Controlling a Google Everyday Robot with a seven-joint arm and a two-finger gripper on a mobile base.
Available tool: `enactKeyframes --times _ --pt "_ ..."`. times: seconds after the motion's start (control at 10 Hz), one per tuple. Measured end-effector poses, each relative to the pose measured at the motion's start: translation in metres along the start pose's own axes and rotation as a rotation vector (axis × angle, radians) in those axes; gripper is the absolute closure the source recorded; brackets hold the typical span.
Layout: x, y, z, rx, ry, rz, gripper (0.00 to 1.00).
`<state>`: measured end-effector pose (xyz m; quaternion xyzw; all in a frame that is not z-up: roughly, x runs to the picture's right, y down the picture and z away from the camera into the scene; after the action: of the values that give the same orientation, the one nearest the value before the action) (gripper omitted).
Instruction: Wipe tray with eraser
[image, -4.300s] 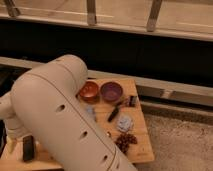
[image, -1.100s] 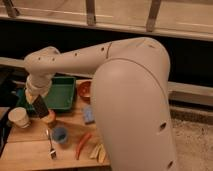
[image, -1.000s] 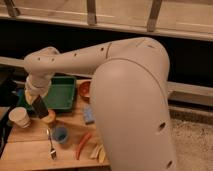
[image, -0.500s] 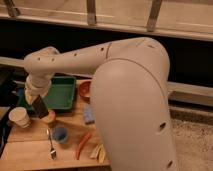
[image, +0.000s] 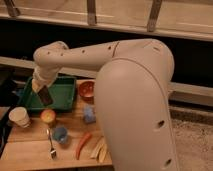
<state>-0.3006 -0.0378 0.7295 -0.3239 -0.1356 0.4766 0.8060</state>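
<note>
Reaching arm (image: 131, 100): it fills the right and middle of the view. Its bulky near link stands over the tabletop's right half, and a slimmer link runs back and to the left, bending down at the wrist above the tray.
Tabletop (image: 30, 152): pale wood, with small items scattered over its front half.
Tray (image: 63, 93): green and shallow, sitting at the tabletop's back-left corner with its long side along the back edge. Most of its floor to the right of the tool is bare.
Orange bowl (image: 86, 90): just beside the tray's right rim, so a stroke that way has to stop short of it.
Blue block (image: 89, 114): on the wood in front of the bowl, outside the tray.
Gripper (image: 41, 88): over the tray's left part, pointing down, fingers drawn narrow and clamped on the eraser.
Eraser (image: 46, 97): a black slab hanging below the fingers, inside the tray's outline. Its long axis is tilted, with the lower end leaning right and toward the front rim. Whether that end touches the tray floor I cannot tell.
Deciding relation: the unwiped tray floor lies right of the eraser, along the tray's long axis, so the stroke likely runs rightward with the slab pressed flat.
</note>
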Motion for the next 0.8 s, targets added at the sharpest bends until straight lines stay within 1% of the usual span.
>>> enactKeyframes --times 0.2,0.3,0.4,0.5,0.8 --pt "-0.019 -0.031 0.007 0.002 -0.047 0.045 0.94" --pt "-0.028 -0.042 0.014 0.001 -0.074 0.066 0.94" --pt "-0.036 -0.05 0.022 0.003 -0.091 0.078 0.94" --pt "-0.039 -0.052 0.027 0.003 -0.094 0.082 0.94" --pt "-0.039 -0.053 0.027 0.004 -0.095 0.087 0.94"
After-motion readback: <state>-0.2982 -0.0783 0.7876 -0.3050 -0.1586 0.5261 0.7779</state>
